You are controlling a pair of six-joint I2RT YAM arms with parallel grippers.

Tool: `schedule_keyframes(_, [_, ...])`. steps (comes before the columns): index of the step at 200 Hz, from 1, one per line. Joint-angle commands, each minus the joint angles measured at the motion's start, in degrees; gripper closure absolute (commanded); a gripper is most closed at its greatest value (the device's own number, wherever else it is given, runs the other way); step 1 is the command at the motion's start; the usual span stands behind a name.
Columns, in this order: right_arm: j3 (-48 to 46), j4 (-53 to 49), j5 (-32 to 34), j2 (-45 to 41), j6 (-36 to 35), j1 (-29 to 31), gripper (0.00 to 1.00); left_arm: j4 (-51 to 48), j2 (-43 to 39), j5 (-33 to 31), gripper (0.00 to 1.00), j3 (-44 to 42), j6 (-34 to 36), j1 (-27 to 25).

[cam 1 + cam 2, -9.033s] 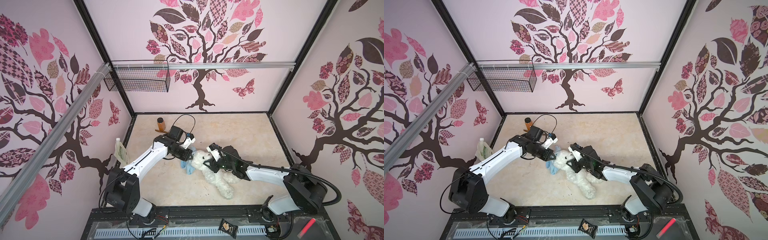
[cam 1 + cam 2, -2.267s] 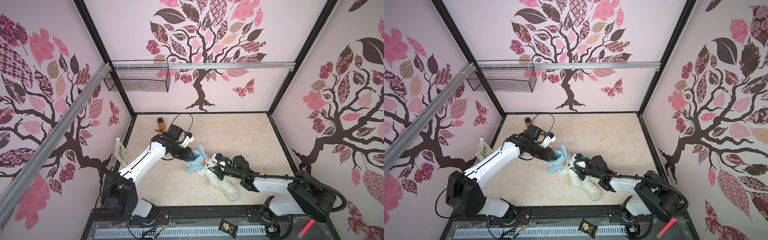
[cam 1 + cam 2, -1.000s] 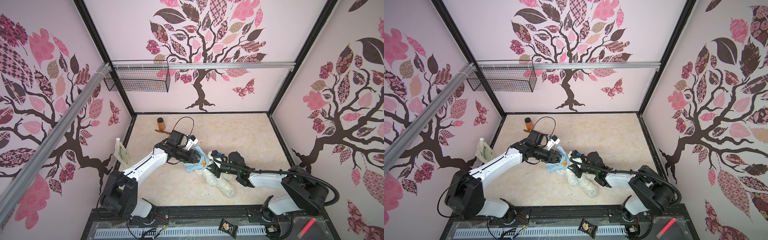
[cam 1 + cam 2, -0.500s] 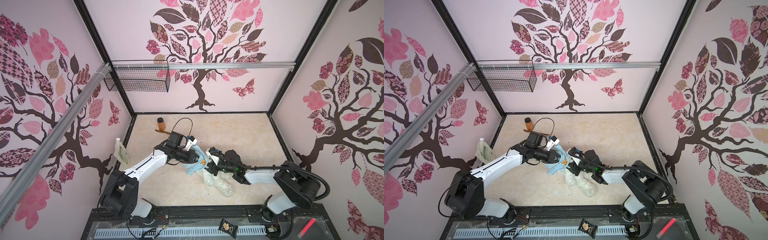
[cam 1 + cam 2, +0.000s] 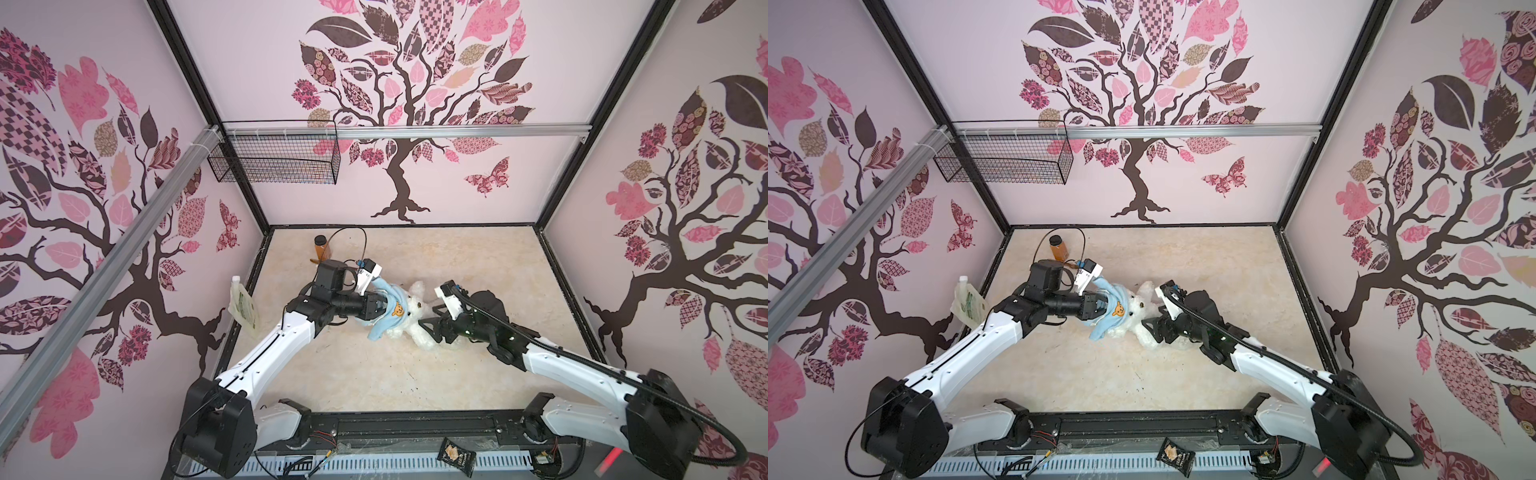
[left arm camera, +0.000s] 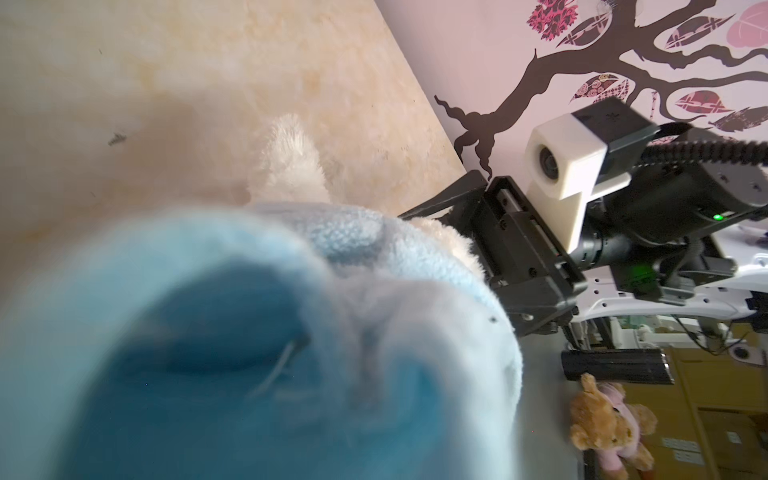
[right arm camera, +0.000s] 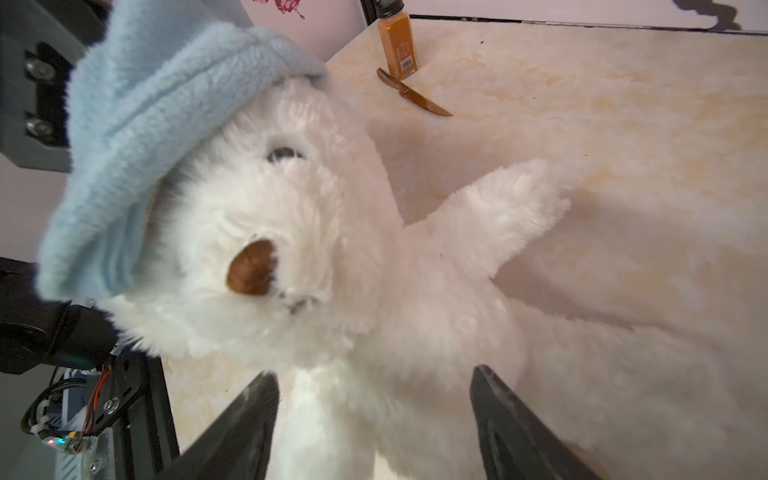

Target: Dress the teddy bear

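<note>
My left gripper [image 5: 380,309] just clamped the shirt [image 5: 384,326], nine o'clock of the teddy bear [image 5: 415,309]. The right gripper [image 5: 428,330] let go, jaws apart, so I can pull it over the head.

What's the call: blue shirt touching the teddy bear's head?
Touching. Right wrist view shows the blue shirt draped on the teddy bear, over its forehead, no gap.

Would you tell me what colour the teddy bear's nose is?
Brown nose; clearest in the right wrist view.
</note>
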Motion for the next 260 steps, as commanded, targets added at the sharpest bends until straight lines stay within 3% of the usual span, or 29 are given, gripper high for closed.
schedule_keyframes(1, [5.8,-11.7,-2.6,-4.7,0.4,-0.2,0.23,5.4,-2.7,-3.2,1.0,-2.6,7.9,-0.6])
schedule_keyframes(19, [9.5,-12.1,-9.7,-5.3,2.1,-0.2,0.24,8.9,-5.6,-5.3,1.0,-4.7,12.7,-1.8])
schedule_keyframes(53, [13.3,-4.5,-22.2,-0.1,13.9,-0.2,0.37,10.9,-8.8,-6.1,1.0,-7.6,22.3,-4.3])
schedule_keyframes(115, [14.4,4.2,-23.9,6.7,23.0,-0.2,0.62,12.5,-9.9,-6.1,1.0,-10.4,27.0,-5.9])
schedule_keyframes(182, [13.6,8.3,-23.1,10.5,26.2,-0.1,0.76,11.3,-9.6,-6.5,1.0,-10.6,28.5,-6.3])
schedule_keyframes(222, [13.8,9.0,-21.1,12.3,27.1,-0.2,0.77,10.2,-10.2,-6.9,1.0,-10.8,29.5,-6.5])
schedule_keyframes(260, [13.5,7.1,-16.3,12.1,26.6,-0.4,0.94,9.6,-10.9,-7.5,1.0,-10.9,30.1,-6.5])
